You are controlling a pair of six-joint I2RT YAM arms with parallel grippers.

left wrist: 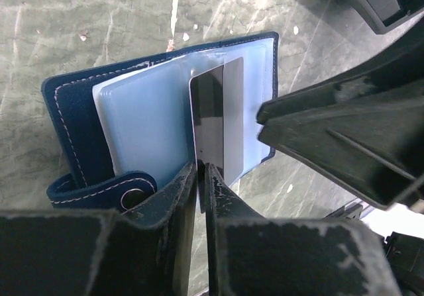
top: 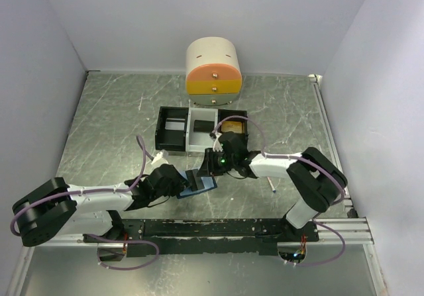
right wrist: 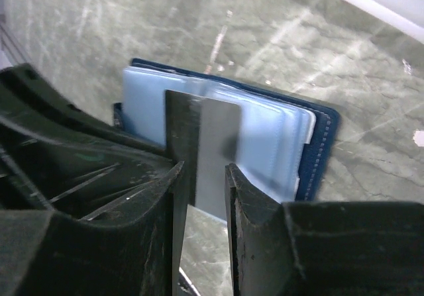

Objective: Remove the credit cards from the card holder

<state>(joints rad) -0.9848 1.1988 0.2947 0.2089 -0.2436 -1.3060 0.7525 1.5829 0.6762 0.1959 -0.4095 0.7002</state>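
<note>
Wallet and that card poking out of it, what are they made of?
The wallet cover looks like dark blue leather or fake leather: matte, with pale stitching along the edge. Its pockets look like soft, light blue see-through plastic, a bit glossy. The card seems to be stiff plastic, dark and grey, smooth enough to shine; it might be metal, hard to tell.

Overhead; wrists close on card holder (left wrist: 146,117)
</note>
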